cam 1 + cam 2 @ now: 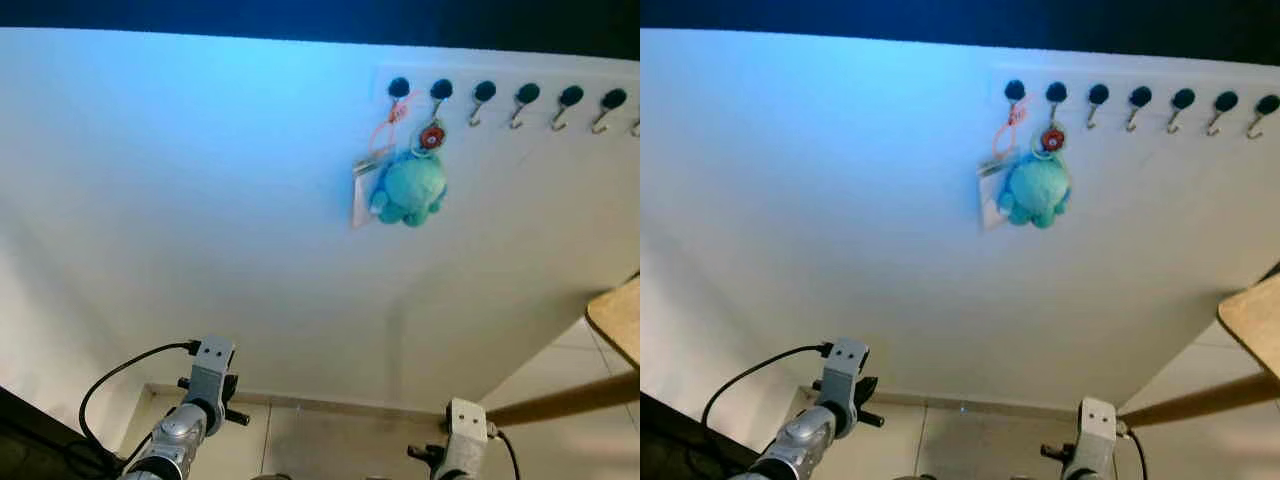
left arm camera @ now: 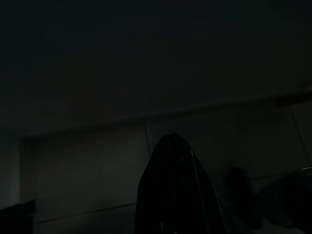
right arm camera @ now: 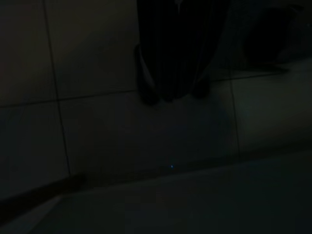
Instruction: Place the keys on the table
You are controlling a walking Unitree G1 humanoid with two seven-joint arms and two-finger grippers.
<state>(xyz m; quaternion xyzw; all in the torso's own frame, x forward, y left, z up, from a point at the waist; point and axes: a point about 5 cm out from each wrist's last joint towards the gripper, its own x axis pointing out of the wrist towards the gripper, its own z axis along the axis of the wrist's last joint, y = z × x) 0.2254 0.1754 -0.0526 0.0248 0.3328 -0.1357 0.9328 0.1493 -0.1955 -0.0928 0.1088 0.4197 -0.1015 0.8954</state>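
Observation:
The keys hang high on the white wall as a bunch with a teal plush toy (image 1: 410,187) and a red round tag (image 1: 431,137), on the second black hook (image 1: 441,90) of a row. Beside it, a pink cord (image 1: 385,130) with a pale card (image 1: 362,195) hangs from the first hook. A wooden table corner (image 1: 620,315) shows at the right edge. Both arms hang low, far below the keys: left arm (image 1: 205,385), right arm (image 1: 462,430). In the dark wrist views my left gripper (image 2: 171,141) and right gripper (image 3: 168,95) each look shut, holding nothing, over the tiled floor.
Several bare hooks (image 1: 570,97) continue to the right along the wall. A slanting wooden table leg (image 1: 570,400) runs toward my right arm. A skirting board (image 1: 330,405) meets the tiled floor below. A black cable (image 1: 110,380) loops from the left arm beside a dark object at bottom left.

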